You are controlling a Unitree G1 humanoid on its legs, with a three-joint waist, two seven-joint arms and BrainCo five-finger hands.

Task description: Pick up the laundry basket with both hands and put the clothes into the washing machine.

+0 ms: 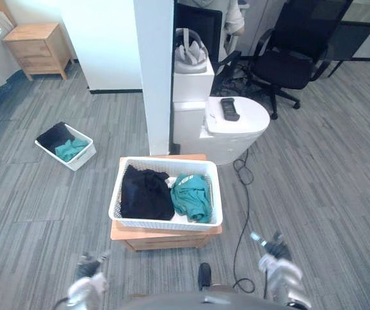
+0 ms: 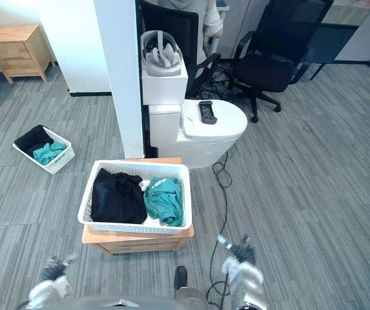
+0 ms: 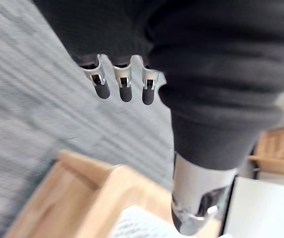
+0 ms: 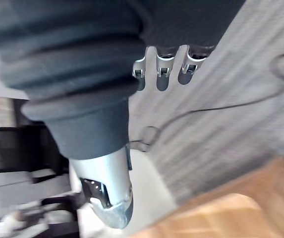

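A white laundry basket [image 1: 216,194] stands on a low wooden table [image 1: 165,238] in the middle of the floor. In it a black garment [image 1: 144,194] lies on the left and a teal garment [image 1: 192,197] on the right. My left hand [image 1: 89,279] hovers low, short of the table's near left corner, fingers [image 3: 124,90] relaxed and holding nothing. My right hand [image 1: 276,265] is higher, beyond the table's near right corner, also open and empty. Both hands are apart from the basket. Behind the table stands a white rounded appliance [image 1: 236,129] with a black remote-like device [image 1: 229,108] on top.
A white pillar [image 1: 154,71] rises just behind the table. On the floor to the left sits a smaller white basket [image 1: 81,157] with black and teal clothes. A wooden nightstand [image 1: 37,46] is far left, a black office chair [image 1: 288,61] far right.
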